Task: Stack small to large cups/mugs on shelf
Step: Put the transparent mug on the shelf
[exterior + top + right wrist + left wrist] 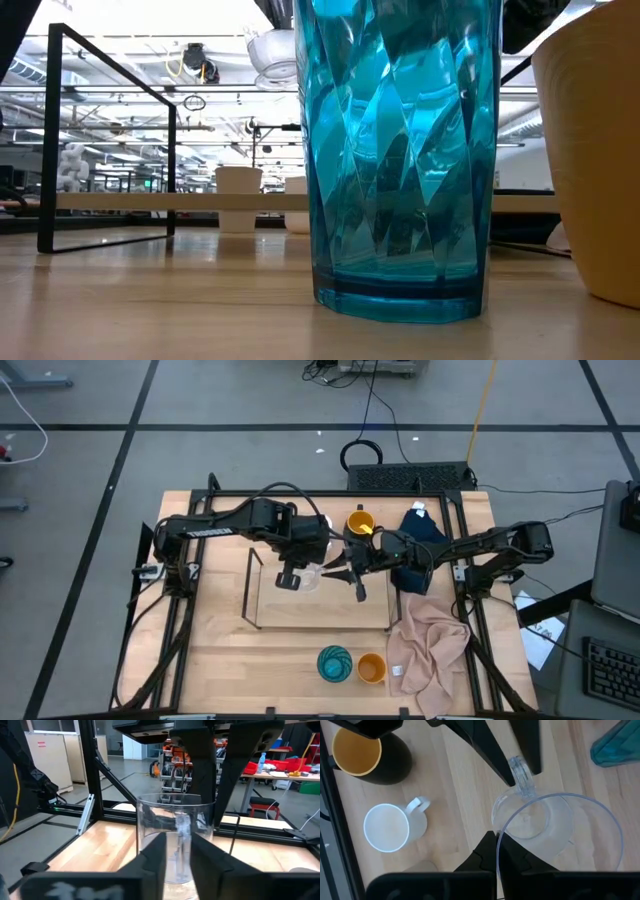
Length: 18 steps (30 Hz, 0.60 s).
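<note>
Closest to you, the teal cup [335,663] and the orange cup [371,668] stand side by side at the table's front edge, well apart from both claws. Farther back, over the shelf [270,615], your right claw [177,851] is closing on the clear glass [173,837] at its handle while the left claw [496,851] grips its rim. Beyond the claws stand the white mug [390,825] and the dark mug [370,755].

Pretty sure this is sitting in a big open lab or workshop. Grey taped floor [150,420] is stretching around the table [220,660], and workbenches [280,775] and ceiling lights [120,90] are showing far behind.
</note>
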Available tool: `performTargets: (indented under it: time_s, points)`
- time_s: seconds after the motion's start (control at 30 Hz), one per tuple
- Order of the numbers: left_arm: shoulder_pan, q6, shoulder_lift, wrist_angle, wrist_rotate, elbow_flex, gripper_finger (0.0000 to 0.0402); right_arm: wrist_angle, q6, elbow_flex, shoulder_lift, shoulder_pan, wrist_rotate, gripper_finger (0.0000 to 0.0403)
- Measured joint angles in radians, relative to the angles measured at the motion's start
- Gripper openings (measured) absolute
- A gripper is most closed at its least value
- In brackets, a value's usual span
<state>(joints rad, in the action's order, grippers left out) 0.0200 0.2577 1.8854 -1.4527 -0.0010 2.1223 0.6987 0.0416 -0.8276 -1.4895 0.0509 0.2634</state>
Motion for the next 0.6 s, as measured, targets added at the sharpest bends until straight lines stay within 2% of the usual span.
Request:
performTargets:
  time_s: [0.13,0.3,0.6]
  points:
    - [0.000,0.001,0.000,0.000,0.000,0.000,0.0001,0.000,0.019,0.000,0.000,0.000,-0.005,0.0012]
    - [0.001,-0.002,-0.002,-0.004,-0.005,0.000,0.0001,0.006,-0.001,0.000,0.000,-0.001,-0.069,0.0012]
    - [0.001,-0.009,-0.002,-0.004,-0.011,0.000,0.0006,0.007,-0.003,0.000,0.000,0.000,-0.076,0.0009]
